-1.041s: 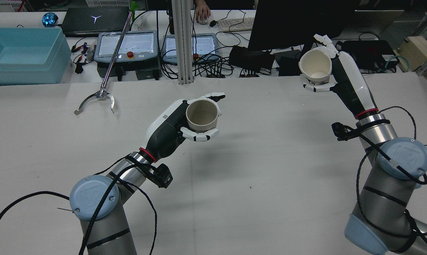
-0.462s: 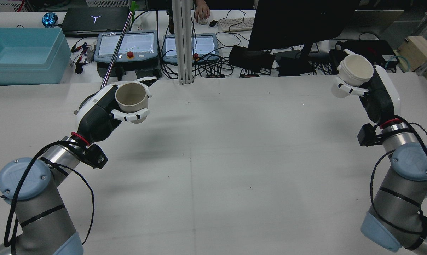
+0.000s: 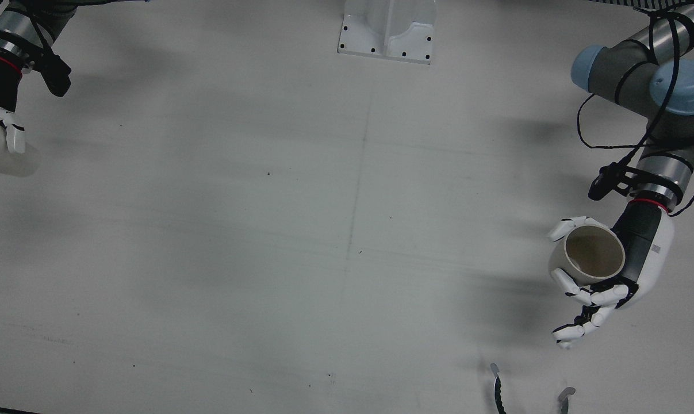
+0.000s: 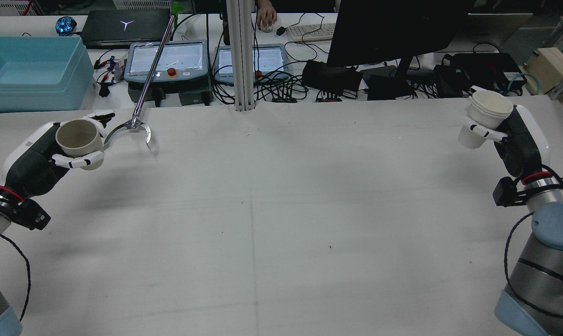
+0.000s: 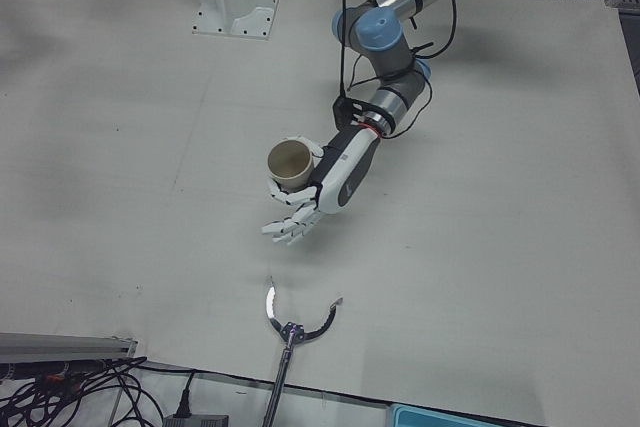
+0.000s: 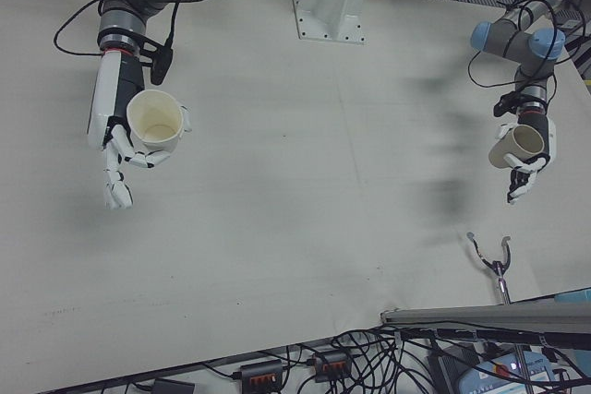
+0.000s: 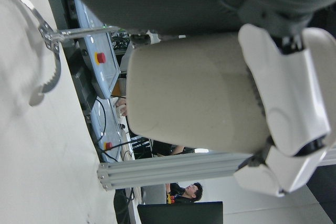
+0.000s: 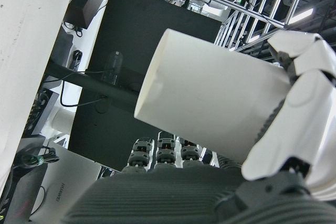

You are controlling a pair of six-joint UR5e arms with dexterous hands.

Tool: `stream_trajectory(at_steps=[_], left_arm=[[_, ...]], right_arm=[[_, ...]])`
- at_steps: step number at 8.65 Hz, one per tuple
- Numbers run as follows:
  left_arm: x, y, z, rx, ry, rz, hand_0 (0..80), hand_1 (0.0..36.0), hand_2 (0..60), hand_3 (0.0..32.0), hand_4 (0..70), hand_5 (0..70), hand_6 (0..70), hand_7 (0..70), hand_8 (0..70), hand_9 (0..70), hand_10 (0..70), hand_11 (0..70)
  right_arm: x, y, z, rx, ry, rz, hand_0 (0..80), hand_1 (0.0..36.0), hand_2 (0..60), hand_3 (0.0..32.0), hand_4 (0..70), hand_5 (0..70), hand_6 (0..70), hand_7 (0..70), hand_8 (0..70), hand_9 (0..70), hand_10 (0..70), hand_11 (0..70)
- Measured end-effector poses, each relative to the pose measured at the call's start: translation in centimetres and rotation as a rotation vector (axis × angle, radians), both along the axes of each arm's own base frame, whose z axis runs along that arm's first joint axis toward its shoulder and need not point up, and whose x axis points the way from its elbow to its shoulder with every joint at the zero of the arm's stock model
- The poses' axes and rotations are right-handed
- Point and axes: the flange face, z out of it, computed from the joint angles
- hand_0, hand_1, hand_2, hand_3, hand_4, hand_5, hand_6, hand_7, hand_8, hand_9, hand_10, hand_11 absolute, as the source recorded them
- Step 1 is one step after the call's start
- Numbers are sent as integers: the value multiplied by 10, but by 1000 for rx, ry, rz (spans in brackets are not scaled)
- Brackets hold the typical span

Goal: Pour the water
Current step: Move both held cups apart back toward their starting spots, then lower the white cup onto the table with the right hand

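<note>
My left hand (image 4: 41,156) is shut on a tan cup (image 4: 78,137), held roughly upright above the table's far left. The cup also shows in the front view (image 3: 593,256), the left-front view (image 5: 290,161) and the left hand view (image 7: 194,98); its inside looks empty. My right hand (image 4: 517,140) is shut on a white cup (image 4: 486,116), held mouth-up above the far right of the table. That cup shows in the right-front view (image 6: 157,117) and the right hand view (image 8: 210,108). The hands are far apart.
A metal grabber tool's claw (image 4: 133,128) lies on the table just beyond the left hand; it also shows in the left-front view (image 5: 297,319). A blue bin (image 4: 29,70), teach pendants (image 4: 169,58) and a monitor (image 4: 393,28) stand past the far edge. A white pedestal base (image 3: 388,29) sits between the arms.
Both arms swung outward. The left hand carried the tan cup from the table's middle to its far left. The right hand moved right and turned the tilted white cup mouth-up.
</note>
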Motion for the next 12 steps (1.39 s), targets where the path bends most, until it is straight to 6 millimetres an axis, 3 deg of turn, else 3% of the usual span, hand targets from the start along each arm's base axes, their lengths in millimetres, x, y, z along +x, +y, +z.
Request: stream_trajectory(at_steps=[2, 3, 5, 6, 9, 10, 12], left_arm=[[-47, 8, 89, -41, -36, -50, 480, 151, 395, 0, 546, 700, 128, 209, 95, 156, 65, 99], [-59, 12, 137, -52, -39, -71, 479, 146, 385, 0, 550, 700, 128, 211, 96, 155, 64, 97], [-73, 18, 223, -58, -11, -137, 468, 93, 259, 0, 560, 700, 127, 210, 95, 154, 60, 89], [-80, 23, 254, -70, 0, -155, 467, 90, 250, 0, 554, 700, 125, 206, 95, 155, 61, 91], [-90, 32, 306, -94, 12, -181, 464, 81, 218, 0, 541, 700, 120, 201, 95, 157, 64, 94], [-93, 34, 317, -98, 11, -193, 465, 64, 156, 0, 552, 700, 121, 200, 98, 161, 67, 97], [-94, 41, 331, -104, 3, -198, 465, 65, 148, 0, 540, 700, 115, 193, 95, 158, 66, 97]], right_arm=[[0, 2, 15, -24, 19, -1, 401, 119, 330, 0, 266, 487, 76, 167, 66, 130, 65, 98], [0, 3, 17, -28, 23, -2, 402, 119, 328, 0, 264, 484, 75, 166, 63, 124, 63, 96], [1, 3, 17, -29, 25, -1, 409, 124, 326, 0, 258, 482, 71, 161, 56, 114, 58, 89], [1, 3, 17, -29, 26, -2, 411, 125, 326, 0, 257, 484, 71, 160, 54, 112, 57, 88], [-1, 2, 16, -27, 26, -5, 417, 128, 325, 0, 256, 486, 71, 162, 51, 107, 55, 85], [-2, 2, 15, -27, 26, -6, 420, 130, 324, 0, 254, 486, 69, 160, 49, 104, 53, 83], [-3, 2, 15, -26, 25, -8, 424, 131, 320, 0, 251, 488, 69, 160, 46, 101, 52, 82]])
